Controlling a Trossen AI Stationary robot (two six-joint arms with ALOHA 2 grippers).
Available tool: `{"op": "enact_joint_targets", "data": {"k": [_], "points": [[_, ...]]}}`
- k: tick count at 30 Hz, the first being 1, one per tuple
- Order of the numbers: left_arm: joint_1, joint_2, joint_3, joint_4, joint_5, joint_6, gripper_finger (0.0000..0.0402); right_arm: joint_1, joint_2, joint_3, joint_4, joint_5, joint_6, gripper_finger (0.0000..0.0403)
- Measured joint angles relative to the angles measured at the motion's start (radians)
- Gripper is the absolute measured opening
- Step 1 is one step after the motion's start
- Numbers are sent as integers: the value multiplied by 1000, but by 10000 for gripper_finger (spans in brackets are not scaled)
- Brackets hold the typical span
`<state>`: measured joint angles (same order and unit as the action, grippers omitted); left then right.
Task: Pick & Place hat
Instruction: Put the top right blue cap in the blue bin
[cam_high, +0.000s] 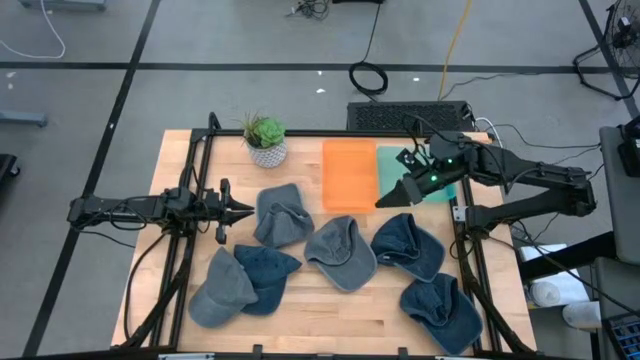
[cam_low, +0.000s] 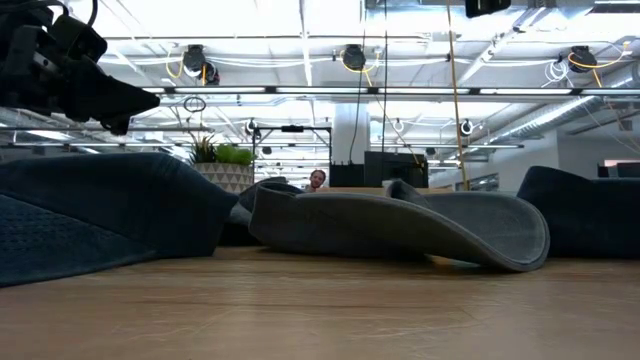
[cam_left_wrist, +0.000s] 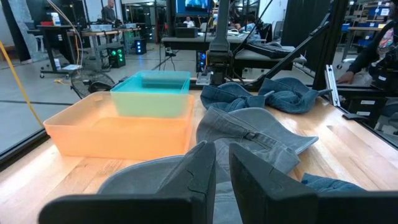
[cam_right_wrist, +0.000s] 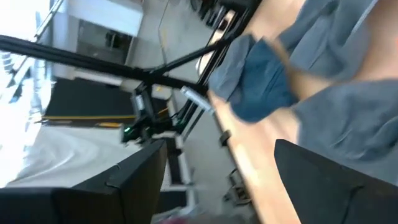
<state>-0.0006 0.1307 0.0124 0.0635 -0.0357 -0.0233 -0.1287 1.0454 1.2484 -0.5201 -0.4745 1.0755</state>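
The nearest hat (cam_high: 408, 245), dark blue, lies on the surface (cam_high: 330, 310) just below and ahead of my right gripper (cam_high: 392, 197), whose fingers stand wide with nothing between them, over the teal bin. I judge I'm between picks; next I must descend onto that hat. My left gripper (cam_high: 243, 211) waits nearly shut beside a grey hat (cam_high: 283, 213). Only the high view shows all six hats; my right wrist view is smeared.
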Motion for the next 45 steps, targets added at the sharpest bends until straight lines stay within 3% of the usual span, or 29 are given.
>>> {"op": "enact_joint_targets", "data": {"k": [10, 20, 35, 41, 45], "points": [[0, 0, 0, 0, 0, 0, 51, 0, 38, 0, 40, -207, 65, 290], [0, 0, 0, 0, 0, 0, 51, 0, 116, 44, -11, -205, -37, 290], [0, 0, 0, 0, 0, 0, 51, -39, 275, 67, -160, -22, -326, 290], [0, 0, 0, 0, 0, 0, 51, -43, 311, 67, -292, 133, -445, 290], [0, 0, 0, -1, 0, 0, 51, -42, 314, 67, -342, 137, -452, 290]]}}
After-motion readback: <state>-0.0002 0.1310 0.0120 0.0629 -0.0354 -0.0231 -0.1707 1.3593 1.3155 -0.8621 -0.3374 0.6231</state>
